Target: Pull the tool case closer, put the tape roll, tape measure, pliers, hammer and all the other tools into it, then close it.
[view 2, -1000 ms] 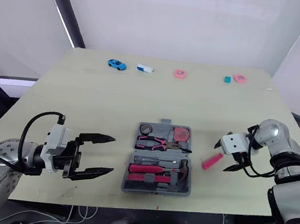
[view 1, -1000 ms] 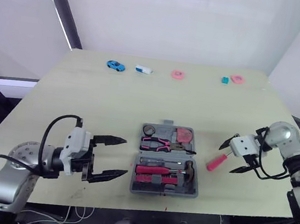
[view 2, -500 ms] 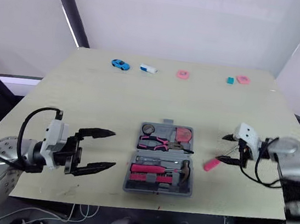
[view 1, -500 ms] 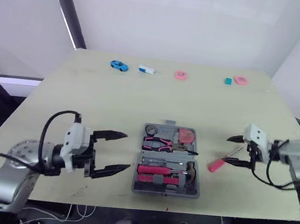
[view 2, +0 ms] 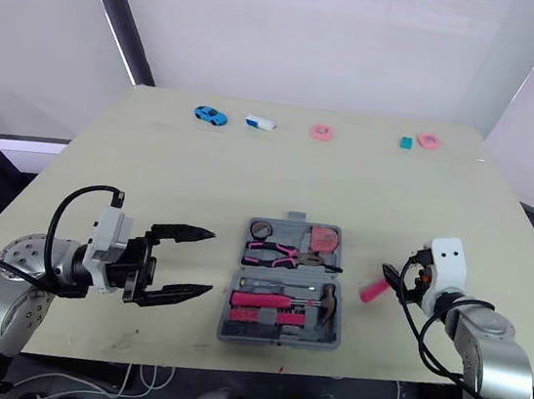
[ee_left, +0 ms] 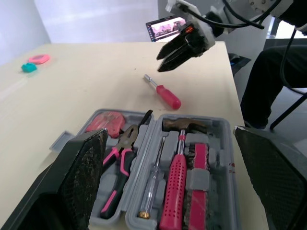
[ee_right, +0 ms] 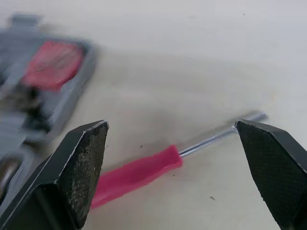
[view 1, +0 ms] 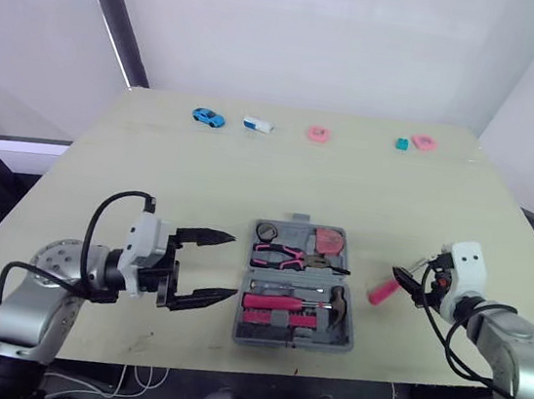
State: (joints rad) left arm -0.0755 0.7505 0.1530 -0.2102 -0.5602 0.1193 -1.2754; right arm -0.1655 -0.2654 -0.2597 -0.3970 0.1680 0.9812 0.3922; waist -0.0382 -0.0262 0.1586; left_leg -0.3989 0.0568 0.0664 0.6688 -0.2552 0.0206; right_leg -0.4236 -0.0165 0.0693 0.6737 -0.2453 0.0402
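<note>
While the tool case [ee_left: 230, 163] lies open on the table [view 1: 250, 178] between the two arms, the left gripper [view 1: 231, 266] hovers just beside the case's left edge. Its fingers are spread wide and hold nothing. Ahead of its tips, inside the case, sit the pliers [view 1: 279, 254], the pink-handled hammer [view 1: 302, 306] and the pink tape measure [view 1: 326, 239]. The right gripper [view 1: 408, 285] is also released, low over the table on the case's far side. A pink-handled screwdriver [ee_right: 139, 172] lies loose on the table just ahead of it, in line with the gap between its fingers, untouched and outside the case.
</note>
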